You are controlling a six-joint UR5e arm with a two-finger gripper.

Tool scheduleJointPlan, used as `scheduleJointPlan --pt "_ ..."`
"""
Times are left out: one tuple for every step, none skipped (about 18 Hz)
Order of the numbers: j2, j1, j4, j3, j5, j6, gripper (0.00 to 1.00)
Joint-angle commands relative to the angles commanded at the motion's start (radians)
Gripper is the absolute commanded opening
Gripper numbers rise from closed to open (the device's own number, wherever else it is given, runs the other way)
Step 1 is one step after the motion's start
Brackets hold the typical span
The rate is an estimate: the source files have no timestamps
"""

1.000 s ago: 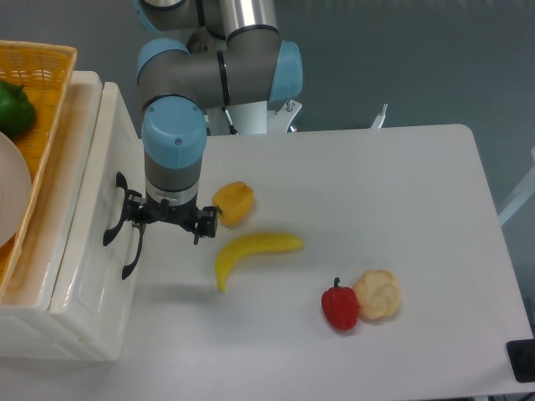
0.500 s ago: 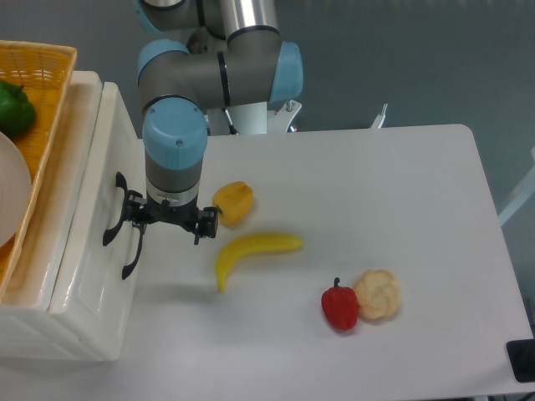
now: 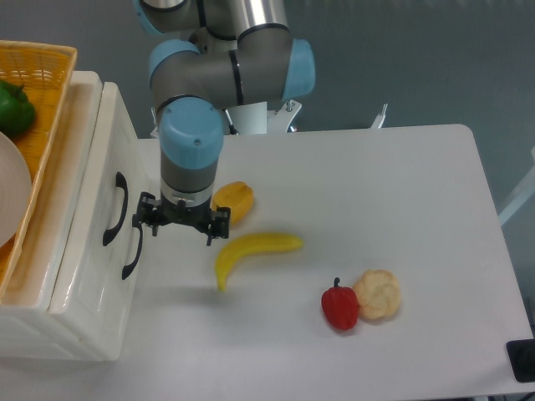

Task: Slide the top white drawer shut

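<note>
Top white drawer (image 3: 96, 180) is being shown at the left of the table (image 3: 376, 209), beneath an orange basket (image 3: 38, 79), its front level with the lower drawer (image 3: 92, 280). Gripper (image 3: 182, 227) is being held just beside its handle, fingers spread and grasping nothing.

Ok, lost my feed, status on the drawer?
End effector open, clear of handle. Top white drawer looks closed. Banana beside the end effector, not blocking.
</note>
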Motion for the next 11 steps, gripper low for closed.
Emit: scheduleJointPlan --pt "0.0 0.014 0.0 0.002 0.003 0.031 1.0" --pt "0.002 0.032 0.0 0.0 0.009 0.058 1.0" --pt "0.003 0.054 0.0 0.002 0.02 0.084 1.0" --pt "0.012 0.081 0.0 0.002 0.031 0.11 1.0" --pt "0.018 0.109 0.001 0.0 0.035 0.147 1.0" --pt "0.02 0.133 0.0 0.002 0.038 0.192 1.0" --pt "0.021 0.15 0.0 0.002 0.055 0.236 1.0" --pt "0.021 0.163 0.0 0.002 0.089 0.271 1.0" --pt "0.021 0.176 -0.002 0.002 0.128 0.305 1.0" --pt "0.023 0.192 -0.002 0.002 0.159 0.339 1.0" --pt "0.023 0.212 -0.002 0.005 0.172 0.364 1.0"
